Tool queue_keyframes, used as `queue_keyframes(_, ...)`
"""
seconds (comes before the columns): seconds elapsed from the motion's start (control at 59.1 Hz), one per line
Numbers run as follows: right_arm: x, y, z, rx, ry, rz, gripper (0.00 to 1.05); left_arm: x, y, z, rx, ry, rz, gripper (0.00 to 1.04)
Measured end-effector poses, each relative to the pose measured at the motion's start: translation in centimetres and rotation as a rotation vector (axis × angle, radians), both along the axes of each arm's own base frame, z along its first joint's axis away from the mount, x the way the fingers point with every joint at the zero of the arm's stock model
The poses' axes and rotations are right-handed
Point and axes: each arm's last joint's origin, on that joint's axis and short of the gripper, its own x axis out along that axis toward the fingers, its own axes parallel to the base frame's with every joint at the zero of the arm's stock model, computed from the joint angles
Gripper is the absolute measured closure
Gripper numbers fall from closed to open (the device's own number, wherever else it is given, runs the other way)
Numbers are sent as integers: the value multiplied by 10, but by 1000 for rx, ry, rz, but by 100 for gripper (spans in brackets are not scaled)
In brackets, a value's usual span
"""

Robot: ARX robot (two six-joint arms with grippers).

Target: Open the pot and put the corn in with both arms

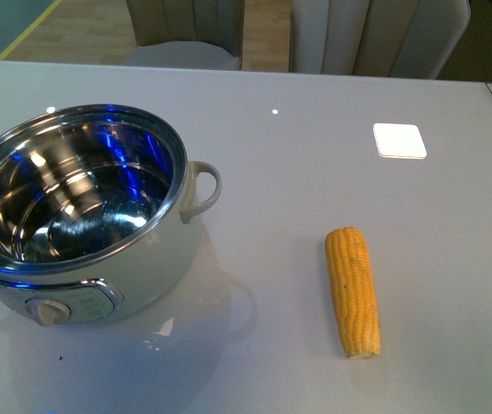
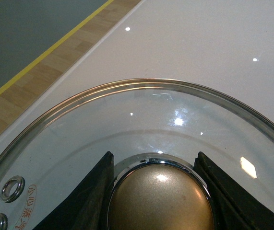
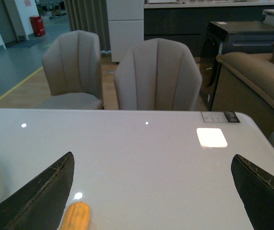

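The white pot (image 1: 142, 276) stands open at the front left of the table, its shiny steel inside (image 1: 73, 198) bare, its looped handle (image 1: 202, 191) towards the corn. The yellow corn cob (image 1: 353, 289) lies on the table right of the pot. No arm shows in the front view. In the left wrist view my left gripper (image 2: 158, 191) is shut on the gold knob (image 2: 160, 201) of the glass pot lid (image 2: 141, 124), held over the table. In the right wrist view my right gripper (image 3: 151, 191) is open and empty above the table, the corn's tip (image 3: 77, 215) near one finger (image 3: 41, 196).
A white square patch (image 1: 400, 140) shows on the table behind the corn. Grey chairs (image 3: 156, 76) stand at the table's far edge. The table edge and a wooden floor strip (image 2: 41, 72) lie beyond the lid in the left wrist view.
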Motion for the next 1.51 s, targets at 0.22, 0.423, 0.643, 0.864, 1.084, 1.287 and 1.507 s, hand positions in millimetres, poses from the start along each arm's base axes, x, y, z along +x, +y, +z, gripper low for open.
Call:
queue_keyframes(0.22,0,0,0,0,0,0,9,0,-4,-14,-23,25,-1,61)
queue_keyframes(0.423,0,0,0,0,0,0,9,0,-6,-21,-51,29,6,61)
queue_keyframes(0.643,0,0,0,0,0,0,9,0,-7,-22,-58,27,10,61)
queue_keyframes(0.864,0,0,0,0,0,0,9,0,-7,-22,-63,24,11,52)
queue_keyframes(1.084,0,0,0,0,0,0,9,0,-7,-22,-63,25,16,11)
queue_keyframes(1.287,0,0,0,0,0,0,9,-7,-10,-21,-75,41,22,8)
queue_keyframes(1.507,0,0,0,0,1,2,9,-29,-10,60,-89,-66,31,7)
